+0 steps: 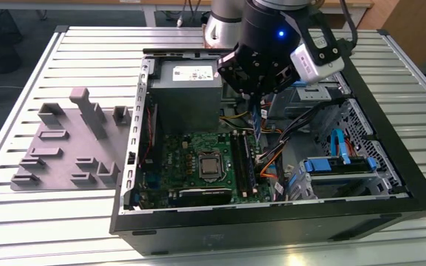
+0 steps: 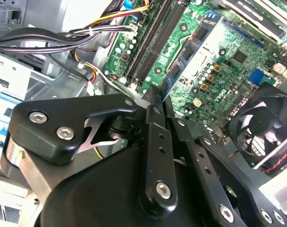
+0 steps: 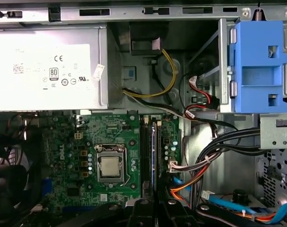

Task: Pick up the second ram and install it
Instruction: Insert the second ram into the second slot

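Second wrist view: fingers (image 2: 153,123) clenched on what looks like the thin edge of the second ram (image 3: 154,151), held upright just above the memory slots (image 3: 144,151) on the motherboard (image 3: 72,142). Pick-up apparently done, installing in hand. Seating calls for squaring the stick over a free slot before pressing. Beyond the case (image 1: 272,221), gray tray (image 1: 65,144) on the tabletop (image 1: 50,221).

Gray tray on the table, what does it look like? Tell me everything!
The gray tray looks like plain matte plastic. It has a flat base with upright blocks of different heights; the tallest stand along its far side. It lies flat on the slatted metal table, at the exterior view's left of the open computer case. Its edge sits very close to the case; whether they touch is unclear.
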Robot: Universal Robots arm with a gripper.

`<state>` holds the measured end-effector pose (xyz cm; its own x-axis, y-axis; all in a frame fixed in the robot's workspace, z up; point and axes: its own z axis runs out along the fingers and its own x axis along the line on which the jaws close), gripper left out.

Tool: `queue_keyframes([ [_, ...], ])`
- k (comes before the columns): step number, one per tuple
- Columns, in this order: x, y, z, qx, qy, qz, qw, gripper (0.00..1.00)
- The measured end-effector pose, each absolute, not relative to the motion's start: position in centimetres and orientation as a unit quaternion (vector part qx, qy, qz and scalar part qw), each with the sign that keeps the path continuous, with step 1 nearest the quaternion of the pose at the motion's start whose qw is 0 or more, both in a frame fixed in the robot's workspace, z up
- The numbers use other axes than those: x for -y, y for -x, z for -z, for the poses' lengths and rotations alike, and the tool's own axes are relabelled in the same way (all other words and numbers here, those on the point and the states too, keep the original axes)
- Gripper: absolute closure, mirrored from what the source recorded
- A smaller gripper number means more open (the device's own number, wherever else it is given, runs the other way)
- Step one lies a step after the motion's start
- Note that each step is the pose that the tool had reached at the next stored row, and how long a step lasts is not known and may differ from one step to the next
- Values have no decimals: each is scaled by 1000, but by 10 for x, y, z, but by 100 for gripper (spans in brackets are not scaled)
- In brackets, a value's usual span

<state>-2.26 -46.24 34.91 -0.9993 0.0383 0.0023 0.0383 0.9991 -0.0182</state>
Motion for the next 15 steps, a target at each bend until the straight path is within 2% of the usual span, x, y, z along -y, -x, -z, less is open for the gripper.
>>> queue_keyframes([
  [15, 462, 22, -341, 1000, 16, -9, 1, 86],
])
